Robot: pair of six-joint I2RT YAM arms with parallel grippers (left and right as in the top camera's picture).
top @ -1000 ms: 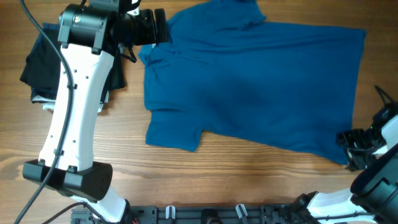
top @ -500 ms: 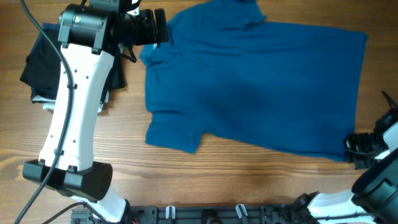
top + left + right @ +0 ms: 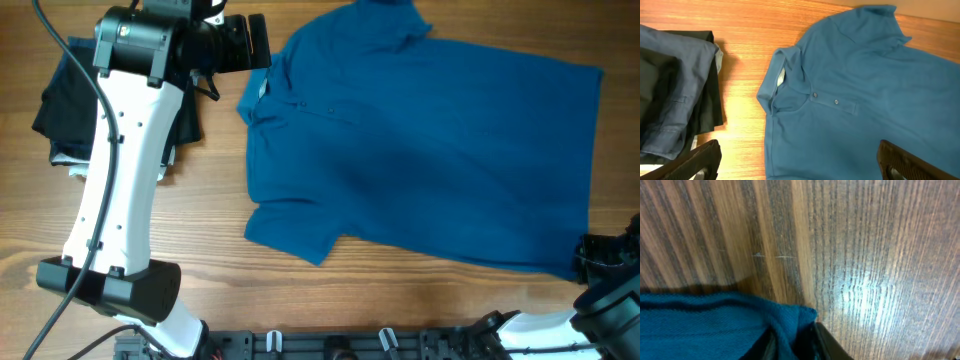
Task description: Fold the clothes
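The right hand point(image 3: 791, 341) is holding a bottom corner of the blue shirt point(image 3: 420, 140), and its dark fingers point(image 3: 830, 345) are pinching a bunched fold of the hem just above the wooden surface point(image 3: 400, 295). The left hand point(image 3: 797, 150) is standing wide open with its two fingers point(image 3: 700, 160) far apart, holding nothing and hanging high beside the shirt's collar.

From overhead, the right hand point(image 3: 603, 256) is showing only as a dark shape at the shirt's lower right corner, so its grip cannot be read there; the right wrist view is giving the pinch. The left wrist view is showing the collar point(image 3: 785, 80), a pale label inside it, and two buttons point(image 3: 815, 95).

The shirt is lying spread flat across the surface, collar towards the left hand point(image 3: 248, 42), hem at the right hand. A pile of dark folded clothes point(image 3: 60, 100) is sitting to the left, apart from the shirt.
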